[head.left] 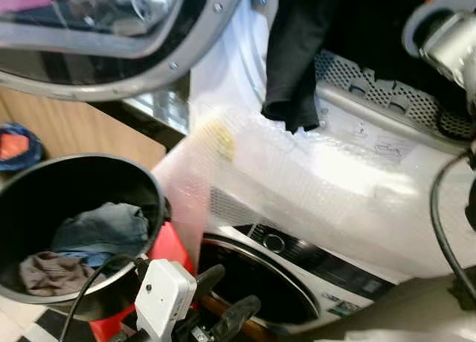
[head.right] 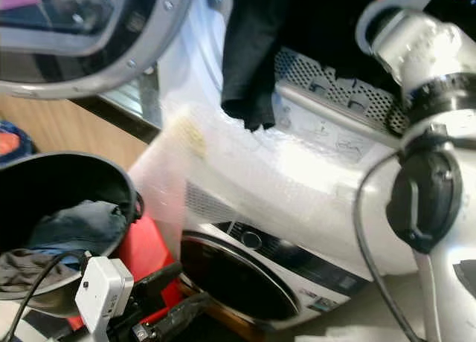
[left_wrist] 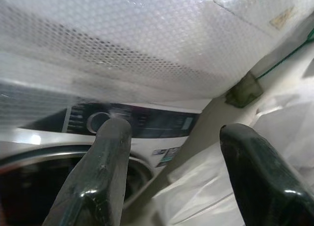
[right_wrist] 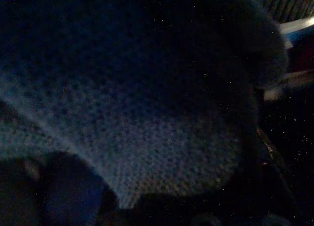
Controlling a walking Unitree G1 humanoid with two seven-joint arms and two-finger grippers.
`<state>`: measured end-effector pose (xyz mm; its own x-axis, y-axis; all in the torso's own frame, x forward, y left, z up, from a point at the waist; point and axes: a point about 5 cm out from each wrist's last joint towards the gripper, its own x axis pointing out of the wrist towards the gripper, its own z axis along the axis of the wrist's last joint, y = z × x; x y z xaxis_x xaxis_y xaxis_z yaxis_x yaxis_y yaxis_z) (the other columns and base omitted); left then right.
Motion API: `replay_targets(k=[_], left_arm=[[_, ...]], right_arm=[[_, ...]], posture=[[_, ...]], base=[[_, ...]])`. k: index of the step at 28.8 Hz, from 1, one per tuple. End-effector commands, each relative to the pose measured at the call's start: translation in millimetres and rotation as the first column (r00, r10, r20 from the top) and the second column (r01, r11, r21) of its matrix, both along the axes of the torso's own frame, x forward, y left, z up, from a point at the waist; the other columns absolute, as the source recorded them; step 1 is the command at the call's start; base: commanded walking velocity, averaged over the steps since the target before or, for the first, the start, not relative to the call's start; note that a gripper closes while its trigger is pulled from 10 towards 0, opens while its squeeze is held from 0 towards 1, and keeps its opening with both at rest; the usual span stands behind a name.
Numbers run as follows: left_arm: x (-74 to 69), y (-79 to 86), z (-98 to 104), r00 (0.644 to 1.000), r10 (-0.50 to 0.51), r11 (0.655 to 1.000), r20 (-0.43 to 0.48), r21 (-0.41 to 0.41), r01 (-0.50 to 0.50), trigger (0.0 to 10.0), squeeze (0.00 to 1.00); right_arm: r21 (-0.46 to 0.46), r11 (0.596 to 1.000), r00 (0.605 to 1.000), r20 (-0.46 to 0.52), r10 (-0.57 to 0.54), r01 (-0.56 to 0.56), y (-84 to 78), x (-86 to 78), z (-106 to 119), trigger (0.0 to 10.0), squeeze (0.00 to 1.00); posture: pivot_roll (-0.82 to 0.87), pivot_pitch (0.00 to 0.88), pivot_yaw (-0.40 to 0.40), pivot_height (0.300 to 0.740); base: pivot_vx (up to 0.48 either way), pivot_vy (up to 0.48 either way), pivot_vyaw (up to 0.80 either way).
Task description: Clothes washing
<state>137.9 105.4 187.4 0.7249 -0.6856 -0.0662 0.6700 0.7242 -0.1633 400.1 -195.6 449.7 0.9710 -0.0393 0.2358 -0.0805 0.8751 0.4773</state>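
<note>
Close under my head camera, my left pincer (head.left: 223, 301) hung low with its two black fingers (left_wrist: 100, 177) spread and nothing between them, pointing toward the lower washer's control panel (left_wrist: 132, 122) and dark round door (head.left: 256, 282). Just beside it on my left stood the black laundry basket (head.left: 149, 189), with a blue garment (head.left: 104, 230) and a brownish one (head.left: 48, 273) lying in its bottom.

My right arm (head.right: 424, 67) reached up into the upper drum opening. Its wrist camera showed dark knit cloth (right_wrist: 147, 123) pressed close, but whether the right pincer was gripping it I could not tell. A black garment (head.left: 294, 52) hung over the drum's lip, draping down onto the bubble wrap (head.left: 320, 186) covering the lower machine.

To load well, I judged the hanging cloth should be pushed fully past the perforated rim (head.left: 372, 85), so nothing trails where the door seals.

Room was tight: the open upper door (head.left: 111, 52) hung above the basket, and a cable (head.right: 368, 230) looped near my right arm.
</note>
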Motion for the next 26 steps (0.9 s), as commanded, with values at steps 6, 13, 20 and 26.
replay_targets(k=[6, 13, 20, 26], left_arm=[[-6.9, -7.4, 1.6, 0.998, 0.059, 0.997, -0.002, -0.049, -0.059, 10.0, 0.0], [-4.2, -7.4, 2.9, 0.991, 0.135, 0.988, -0.013, -0.078, -0.135, 10.0, 0.0], [-5.9, -9.1, 2.3, 0.988, 0.155, 0.984, -0.019, -0.087, -0.156, 10.0, 0.0], [-5.3, -8.4, 2.1, 0.986, 0.165, 0.983, -0.025, -0.083, -0.166, 10.0, 0.0]], right_arm=[[0.365, 0.927, 0.956, 0.232, -0.182, 0.088, -17.0, -30.7, 62.2, 10.0, 0.0], [0.502, 0.858, 0.93, 0.253, -0.267, 0.11, -34.4, -44.2, 76.1, 10.0, 0.0], [0.208, 0.953, 0.949, 0.182, -0.259, 0.22, -14.4, -28.1, 58.2, 10.0, 0.0], [-0.328, 0.915, 0.972, 0.073, -0.224, 0.235, 16.1, -7.9, 27.5, 10.0, 0.0]], posture=[[0.08, 0.243, -0.346, 0.74], [0.08, 0.245, -0.362, 0.74], [0.07, 0.256, -0.362, 0.74], [0.07, 0.261, -0.357, 0.74]], base=[[0.0, 0.0, 0.0], [0.0, 0.0, 0.0], [0.0, 0.0, 0.0], [0.0, 0.0, 0.0]])
